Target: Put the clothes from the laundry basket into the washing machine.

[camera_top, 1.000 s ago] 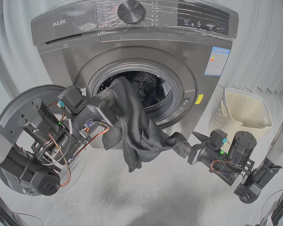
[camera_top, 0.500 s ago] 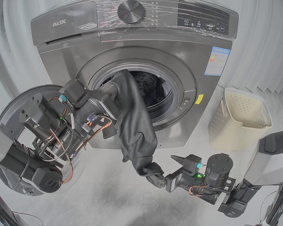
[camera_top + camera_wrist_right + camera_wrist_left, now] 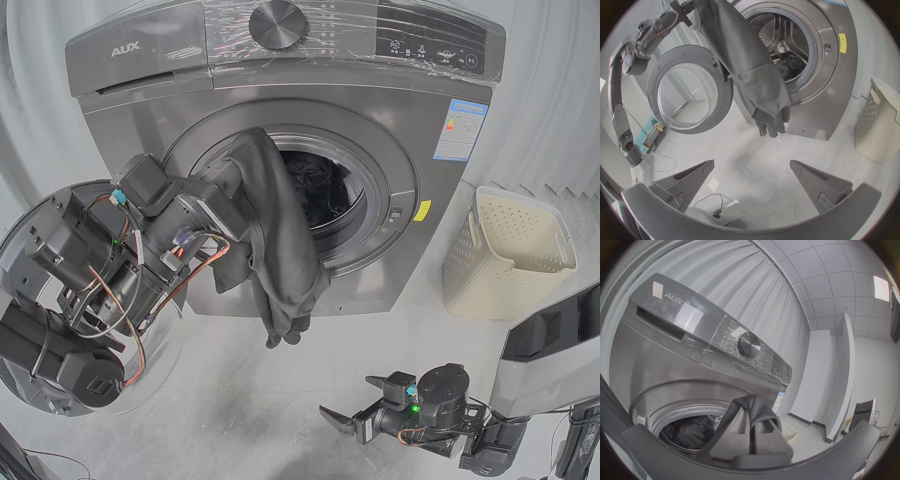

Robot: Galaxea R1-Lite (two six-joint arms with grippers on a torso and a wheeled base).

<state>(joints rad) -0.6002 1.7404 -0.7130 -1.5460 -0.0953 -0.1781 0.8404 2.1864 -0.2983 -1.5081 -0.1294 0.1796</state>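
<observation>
The dark grey cloth garment [image 3: 275,237] hangs before the opening of the silver front-loading washing machine [image 3: 387,131], its top pinched in the clamped left gripper [image 3: 752,424] by the upper rim, its tail dangling outside. Loading looks half done: next, I'd say, that arm must push it in over the lip and release, while the right gripper [image 3: 345,395] sits low, jaws wide.

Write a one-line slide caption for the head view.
Left end effector holds a dark garment at the washing machine's open drum; the right end effector hangs open near the floor.
</observation>
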